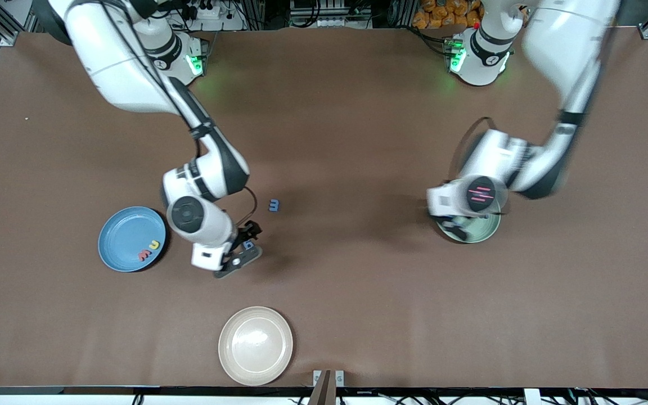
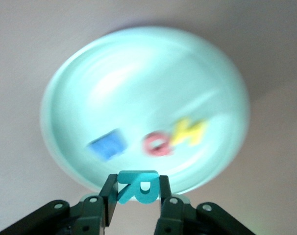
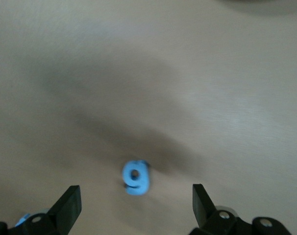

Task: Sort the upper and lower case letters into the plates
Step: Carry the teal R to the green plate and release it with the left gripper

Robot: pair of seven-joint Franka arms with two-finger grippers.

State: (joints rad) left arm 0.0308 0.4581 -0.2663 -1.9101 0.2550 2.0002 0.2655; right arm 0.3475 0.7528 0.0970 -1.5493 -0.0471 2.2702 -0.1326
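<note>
the left gripper (image 2: 137, 190) hung over the mint green plate (image 1: 484, 232) toward the left arm's end of the table, its fingers clamped on a teal letter r (image 2: 137, 186). three letters lay in that plate beneath it: a blue one (image 2: 107, 144), a red one (image 2: 159, 143) and a yellow one (image 2: 188, 131), too blurred to read.

the right gripper (image 1: 243, 247) was low over the brown table (image 1: 358, 140) just beside the blue plate (image 1: 124, 230), its fingers spread wide with nothing between them. a light blue g (image 3: 136, 176) lay on the table under it, between the fingers but untouched.

the blue plate held a red letter (image 1: 144, 255) and a yellow letter (image 1: 154, 245) side by side. a blue m (image 1: 274, 206) lay alone on the table near the middle. a cream plate (image 1: 255, 345) sat nearest the front camera.
</note>
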